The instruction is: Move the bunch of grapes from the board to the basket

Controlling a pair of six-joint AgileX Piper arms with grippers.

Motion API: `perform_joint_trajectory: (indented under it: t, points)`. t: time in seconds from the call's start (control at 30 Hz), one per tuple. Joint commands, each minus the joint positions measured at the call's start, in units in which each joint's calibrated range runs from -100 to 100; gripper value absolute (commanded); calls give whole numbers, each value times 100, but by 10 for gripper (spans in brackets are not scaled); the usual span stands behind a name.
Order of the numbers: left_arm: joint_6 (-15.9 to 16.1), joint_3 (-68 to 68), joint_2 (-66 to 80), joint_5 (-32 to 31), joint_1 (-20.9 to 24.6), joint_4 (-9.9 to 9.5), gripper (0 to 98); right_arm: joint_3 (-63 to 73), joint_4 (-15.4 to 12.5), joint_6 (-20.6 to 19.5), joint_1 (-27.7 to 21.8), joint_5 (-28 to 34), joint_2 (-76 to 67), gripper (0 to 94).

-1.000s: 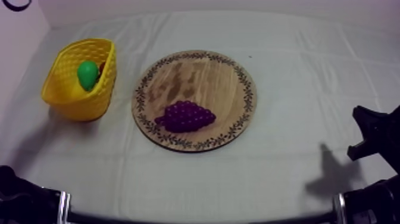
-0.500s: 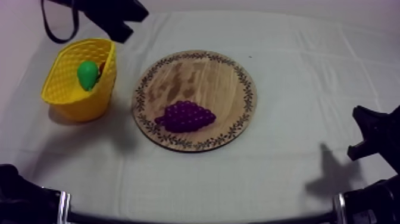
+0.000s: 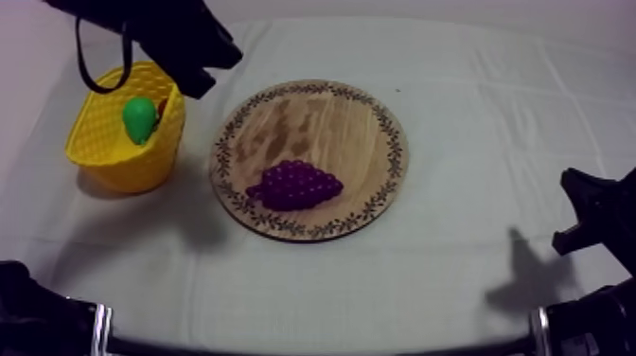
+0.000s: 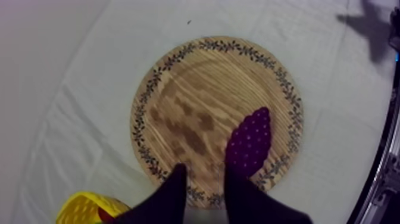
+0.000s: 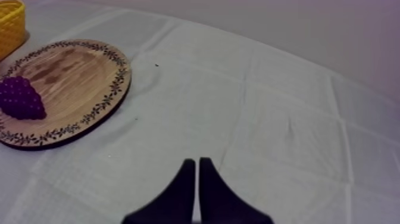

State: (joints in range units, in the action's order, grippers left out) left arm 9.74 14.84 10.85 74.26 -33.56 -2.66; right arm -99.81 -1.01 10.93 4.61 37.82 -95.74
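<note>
Worktop (image 3: 454, 275): board (image 3: 312, 118) at centre, basket (image 3: 132, 170) at its 9 o'clock. Left arm newly in from 11 o'clock, over basket's 1 o'clock edge. Left gripper (image 4: 204, 179) spread, approaching. Grapes (image 3: 295, 184) ungrasped at board's 6 o'clock. Right gripper (image 5: 196, 164) pressed together, idle.
</note>
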Motion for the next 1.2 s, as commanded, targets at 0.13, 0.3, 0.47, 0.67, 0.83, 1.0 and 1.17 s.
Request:
perform_joint_trajectory:
  t: [0.13,0.3,0.47,0.67,0.83,1.0,1.17]
  points:
    - [-77,92,31,231,-3,-9,668,3,1,-2,-2,0,-1,4]
    - [-12,104,0,614,-18,-24,862,3,1,-2,-2,0,-1,4]
    - [12,176,-88,699,-52,-34,943,3,1,-2,-2,0,-1,4]
    - [99,436,-377,423,-62,-39,958,3,1,-2,-2,0,-1,4]
    - [213,613,-770,30,-39,12,959,3,1,0,-2,0,-1,4]
    - [278,612,-1273,-289,-36,71,955,3,1,-1,-2,0,-1,4]
    - [284,702,-1801,-748,-73,67,946,3,1,-2,-2,0,-1,4]
